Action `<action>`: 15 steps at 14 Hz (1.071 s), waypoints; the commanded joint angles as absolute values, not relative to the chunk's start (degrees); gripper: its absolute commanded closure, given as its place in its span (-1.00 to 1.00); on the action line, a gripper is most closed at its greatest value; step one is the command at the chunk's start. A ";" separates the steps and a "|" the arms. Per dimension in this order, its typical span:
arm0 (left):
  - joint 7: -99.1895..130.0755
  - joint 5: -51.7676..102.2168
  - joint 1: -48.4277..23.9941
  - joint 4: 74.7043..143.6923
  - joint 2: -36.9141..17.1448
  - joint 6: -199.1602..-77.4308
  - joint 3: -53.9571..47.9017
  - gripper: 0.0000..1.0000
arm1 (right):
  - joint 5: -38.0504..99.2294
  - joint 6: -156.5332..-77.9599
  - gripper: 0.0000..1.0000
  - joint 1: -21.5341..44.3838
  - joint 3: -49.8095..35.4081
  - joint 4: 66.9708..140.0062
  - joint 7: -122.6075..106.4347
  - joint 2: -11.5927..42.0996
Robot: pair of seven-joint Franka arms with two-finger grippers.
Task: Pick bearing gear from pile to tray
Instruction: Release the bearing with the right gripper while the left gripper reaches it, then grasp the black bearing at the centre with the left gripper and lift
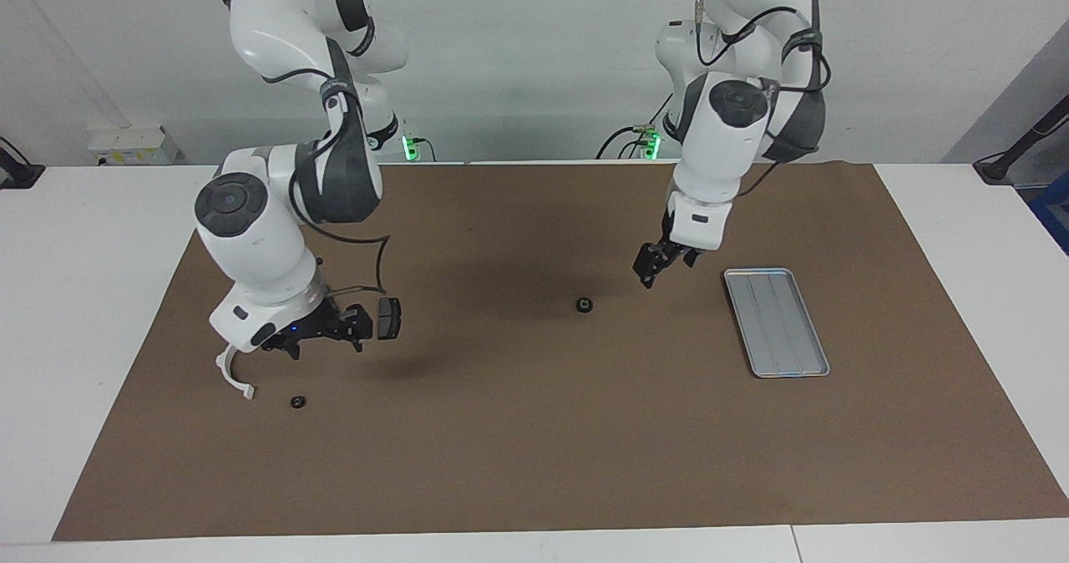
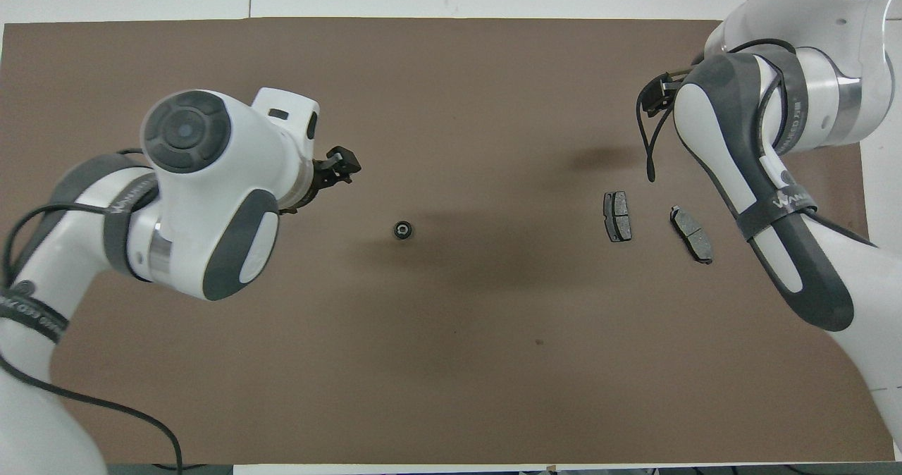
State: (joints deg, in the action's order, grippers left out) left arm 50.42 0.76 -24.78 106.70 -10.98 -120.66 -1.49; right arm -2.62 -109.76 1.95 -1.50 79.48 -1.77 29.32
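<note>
**Bearing gear lay alone at mid-bench**

The bearing gear [image 1: 585, 304] sat on the brown mat [image 1: 534, 463] in the middle of the bench, between the pile and the tray [image 1: 777, 322], touching neither. The left end effector [image 1: 650, 272] hung over the mat between gear and tray; its fingers were parted. The right end effector [image 1: 355, 326] hovered over the pile, beside a dark brake pad [image 1: 388, 318], fingers likewise parted. A white half-ring bracket [image 1: 234, 375] and another small black piece [image 1: 296, 402] lay nearby. The right arm's strap carried lettering, cut off and unreadable.
</note>
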 commanded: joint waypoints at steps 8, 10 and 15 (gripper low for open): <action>60.29 0.97 -33.40 108.27 -22.50 -132.44 -0.44 -1.00 | -2.55 -125.95 -1.00 -3.87 -2.37 87.98 -3.71 34.45; 61.08 0.97 -33.57 108.72 -22.50 -132.71 -0.53 -0.98 | -2.99 -125.95 -1.00 -3.87 -2.29 86.14 -2.02 36.47; 62.75 0.97 -34.37 110.03 -22.41 -134.03 -0.44 -0.66 | -3.16 -129.37 -1.00 -4.31 -2.11 86.04 -1.58 37.62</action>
